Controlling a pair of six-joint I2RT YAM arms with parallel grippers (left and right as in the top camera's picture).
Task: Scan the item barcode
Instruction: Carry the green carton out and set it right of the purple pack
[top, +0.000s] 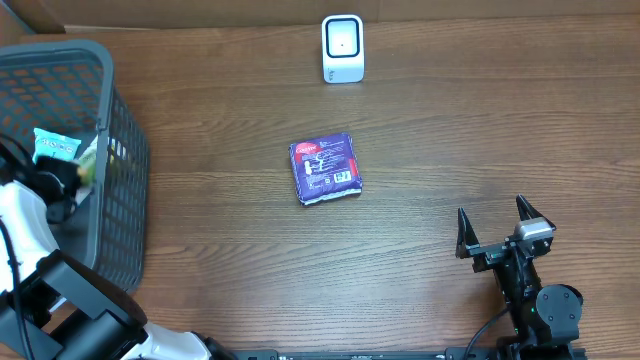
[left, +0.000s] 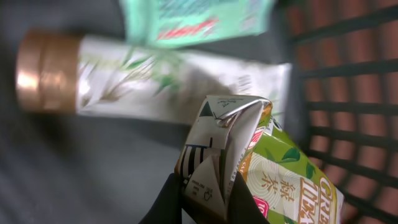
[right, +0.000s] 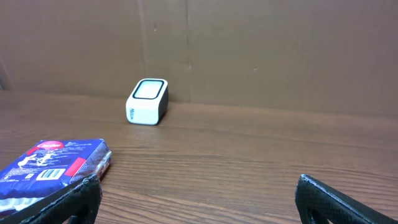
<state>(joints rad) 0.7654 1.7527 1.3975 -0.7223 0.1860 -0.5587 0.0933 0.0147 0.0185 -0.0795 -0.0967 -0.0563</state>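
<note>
Your left gripper (left: 205, 202) is clenching the folded top of the green-and-white paper tea carton (left: 286, 180) lying inside the dark grey plastic basket (top: 125, 190), so you are finishing the pick and, I judge, lifting it clear toward the small white scanner (top: 342, 48) comes next.

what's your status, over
Left gripper shut on green tea carton in the basket. Right gripper open, holding nothing. Purple packet on table, short of scanner.
</note>
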